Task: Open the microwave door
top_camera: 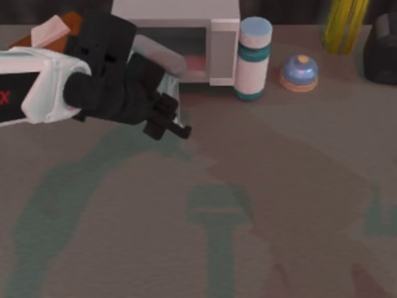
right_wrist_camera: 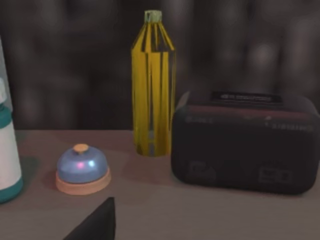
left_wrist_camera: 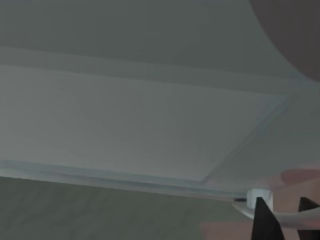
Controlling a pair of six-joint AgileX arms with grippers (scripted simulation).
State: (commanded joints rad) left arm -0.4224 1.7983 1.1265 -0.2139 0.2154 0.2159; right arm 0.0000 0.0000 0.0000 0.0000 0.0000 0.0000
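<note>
Microwave: the microwave (top_camera: 186, 25) sits at the far edge of the table (top_camera: 279, 205), around 12 o'clock in the top view, with its pinkish floor showing inside.
Door: the microwave door (top_camera: 170, 93) is already swung partway out, running from the front of the microwave toward 6 o'clock, its long edge roughly across the arm.
Left hand: the left hand (top_camera: 177, 127) is at about 10 o'clock on the table, just at the door's outer end; the dark fingers (left_wrist_camera: 262, 222) seem to straddle the door's thin edge, though the wrist view shows too little to be sure they are clamped on it.
Key relation: the door lies directly ahead of the left hand, and the hinge side is hidden under the arm; in my judgement the door must be drawn further out.
Right hand: out of the top view; only a dark corner shows in its own wrist view.
Bystanders: a white bottle (top_camera: 254, 59), a bell (top_camera: 298, 72), a yellow bottle (right_wrist_camera: 152, 85) and a black box (right_wrist_camera: 245, 142) stand toward 1 to 2 o'clock.
</note>
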